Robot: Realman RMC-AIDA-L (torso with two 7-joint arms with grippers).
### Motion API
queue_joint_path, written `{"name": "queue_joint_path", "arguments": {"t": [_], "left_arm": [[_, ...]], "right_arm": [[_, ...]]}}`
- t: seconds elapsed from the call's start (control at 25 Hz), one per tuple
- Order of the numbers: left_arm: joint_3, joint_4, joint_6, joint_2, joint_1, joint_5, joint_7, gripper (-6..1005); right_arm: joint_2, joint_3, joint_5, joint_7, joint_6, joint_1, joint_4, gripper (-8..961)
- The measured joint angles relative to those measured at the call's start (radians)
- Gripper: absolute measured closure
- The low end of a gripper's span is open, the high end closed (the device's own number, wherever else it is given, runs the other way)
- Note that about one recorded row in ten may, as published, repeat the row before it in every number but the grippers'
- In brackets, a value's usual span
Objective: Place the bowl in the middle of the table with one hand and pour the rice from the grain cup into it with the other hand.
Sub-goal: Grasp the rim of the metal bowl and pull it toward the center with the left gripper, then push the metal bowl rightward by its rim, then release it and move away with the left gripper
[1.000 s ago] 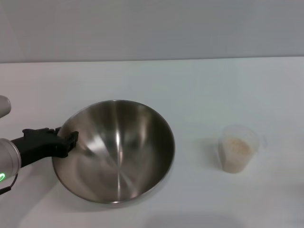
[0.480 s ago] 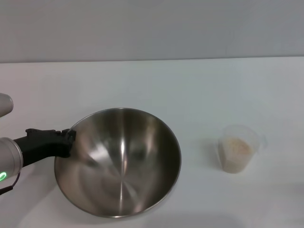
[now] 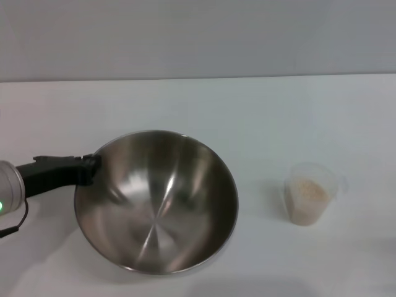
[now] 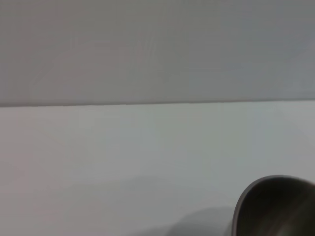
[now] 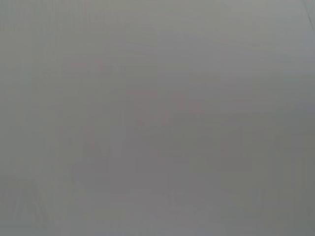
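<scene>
White table (image 3: 260, 117), steel bowl (image 3: 158, 204) tilted, nothing inside, left of centre, left gripper (image 3: 91, 169) clamped on its rim, cup (image 3: 309, 193) of rice (image 3: 307, 190) standing well apart to its right

Looks like some bare lab or test bench setup: just a plain white table (image 3: 260, 111) against a blank grey wall (image 3: 198, 37), nothing homey or kitchen-like around it.

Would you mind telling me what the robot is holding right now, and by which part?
The left gripper grips the stainless-steel bowl by its left rim. The right gripper is out of view.
</scene>
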State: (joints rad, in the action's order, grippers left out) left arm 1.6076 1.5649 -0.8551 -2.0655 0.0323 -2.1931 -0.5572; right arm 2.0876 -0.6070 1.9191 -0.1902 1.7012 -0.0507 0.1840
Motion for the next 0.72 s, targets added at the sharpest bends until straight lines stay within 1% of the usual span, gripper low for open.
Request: {"name": "queue_joint_path", "arguments": {"t": [0.16, 0.4, 0.52, 0.72], "left_arm": [[0.037, -0.030, -0.031, 0.000, 0.033, 0.045, 0.005, 944], [0.081, -0.116, -0.052, 0.000, 0.081, 0.116, -0.001, 931], [0.082, -0.132, -0.050, 0.000, 0.089, 0.128, -0.013, 925], [0.054, -0.142, -0.026, -0.003, 0.092, 0.168, -0.040, 915]], "right_arm": [[0.000, 0.001, 0.000, 0.000, 0.000, 0.000, 0.000, 187], [0.000, 0.001, 0.000, -0.006, 0.000, 0.000, 0.000, 188], [0.000, 0.001, 0.000, -0.010, 0.000, -0.001, 0.000, 188], [0.000, 0.001, 0.000, -0.010, -0.001, -0.002, 0.000, 188]]}}
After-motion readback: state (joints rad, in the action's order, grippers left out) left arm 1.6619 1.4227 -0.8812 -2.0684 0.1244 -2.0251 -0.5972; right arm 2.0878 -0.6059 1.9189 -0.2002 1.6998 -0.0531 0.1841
